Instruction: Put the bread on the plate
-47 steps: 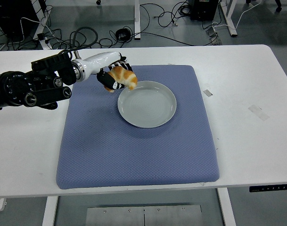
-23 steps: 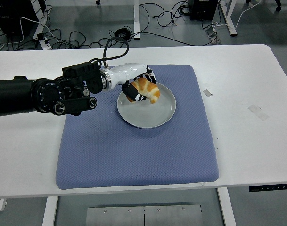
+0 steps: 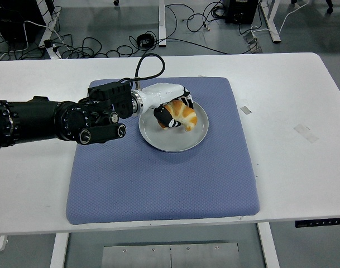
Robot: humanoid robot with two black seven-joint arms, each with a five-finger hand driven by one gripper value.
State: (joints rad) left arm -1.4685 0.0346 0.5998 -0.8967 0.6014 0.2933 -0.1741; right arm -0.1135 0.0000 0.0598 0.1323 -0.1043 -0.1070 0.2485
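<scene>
A golden-brown piece of bread, shaped like a croissant, is held in my left hand over the middle of the grey round plate. The black fingers are curled around the bread's left side. The bread sits low over the plate; I cannot tell whether it touches it. The plate lies on the blue mat. My left arm reaches in from the left edge across the mat's far left corner. My right arm is out of view.
The blue mat covers the middle of the white table. Small pieces of tape lie on the table right of the mat. Cables lie on the floor beyond the far edge.
My left hand has carried the bread rightward and down, from beyond the plate's far left rim to over the plate's middle. The arm has reached further in.
</scene>
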